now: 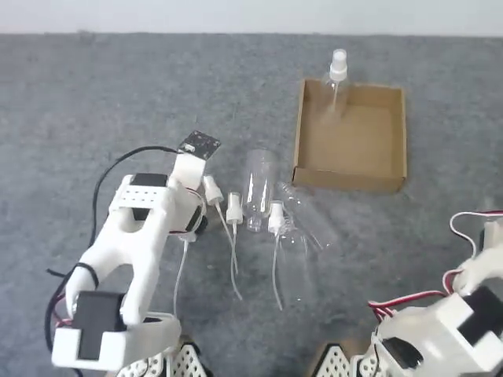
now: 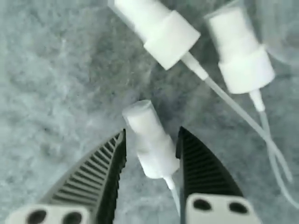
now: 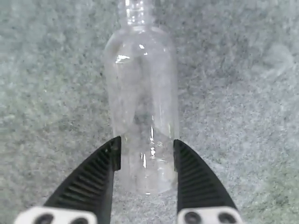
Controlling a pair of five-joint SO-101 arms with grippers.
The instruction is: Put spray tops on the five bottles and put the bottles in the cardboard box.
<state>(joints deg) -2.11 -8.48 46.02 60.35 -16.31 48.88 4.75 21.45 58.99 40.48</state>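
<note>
Closest in, the right gripper (image 3: 146, 141) is seen clamped on the base end of a clear bottle (image 3: 140, 84). The bottle's long axis is run straight away from the jaws, with its open neck at the far end, against grey carpet (image 3: 243, 93). The left gripper (image 2: 152, 132) is spread around a spray top (image 2: 154, 154): one jaw is touched and a sliver of gap is left at the other. The cap is pointed away and the dip tube is trailed back toward the wrist. Just beyond, two loose spray tops (image 1: 212, 188) (image 1: 234, 208) are found lying, tubes pointed nearward. Further on, a capless bottle (image 1: 259, 184) is laid near-to-far, neck nearward. Farthest, a capped bottle (image 1: 338, 75) is stood upright in the cardboard box (image 1: 346, 179).
</note>
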